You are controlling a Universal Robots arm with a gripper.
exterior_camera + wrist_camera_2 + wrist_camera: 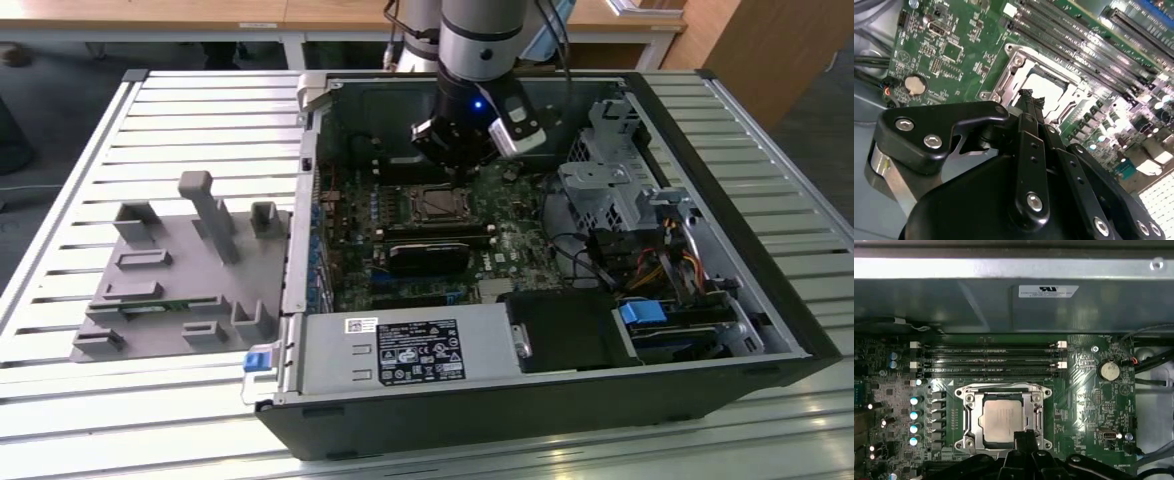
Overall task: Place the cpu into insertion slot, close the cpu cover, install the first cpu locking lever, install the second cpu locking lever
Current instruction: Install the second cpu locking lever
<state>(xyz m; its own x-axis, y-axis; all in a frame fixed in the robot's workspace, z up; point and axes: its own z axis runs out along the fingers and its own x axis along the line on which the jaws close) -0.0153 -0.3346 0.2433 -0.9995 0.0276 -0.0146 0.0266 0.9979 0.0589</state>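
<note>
Hovering low inside the open computer case [561,330], the single gripper [458,172] sits just above the near edge of the insertion slot [1004,420]. Its fingers [1029,107] look pressed together into one thin black tip with nothing between them, so closed and empty. In the first wrist view the tip [1024,436] overlaps the socket's edge; contact with it can't be told.

One cpu [1002,421] lies flat in the slot, silvery top up, seated square. One cpu cover [1003,394] is down around it, its silvery frame bordering the chip on all sides, with a screw at each of the four corners. Locking levers: can't make them out clearly.

Motherboard [461,235]: one green board, lying on the case floor. Four long memory slots [988,360] run parallel just beside the socket, toward the case wall. One round coin battery [1108,371] sits near the board's corner. Five small blue-topped capacitors [915,415] stand along the other side of the socket.

One grey power supply box [400,352] sits at the case's front edge. One grey fixture tray [180,270] with upright posts rests on the slatted bench [80,150], on the exterior view's left, right beside the case.
</note>
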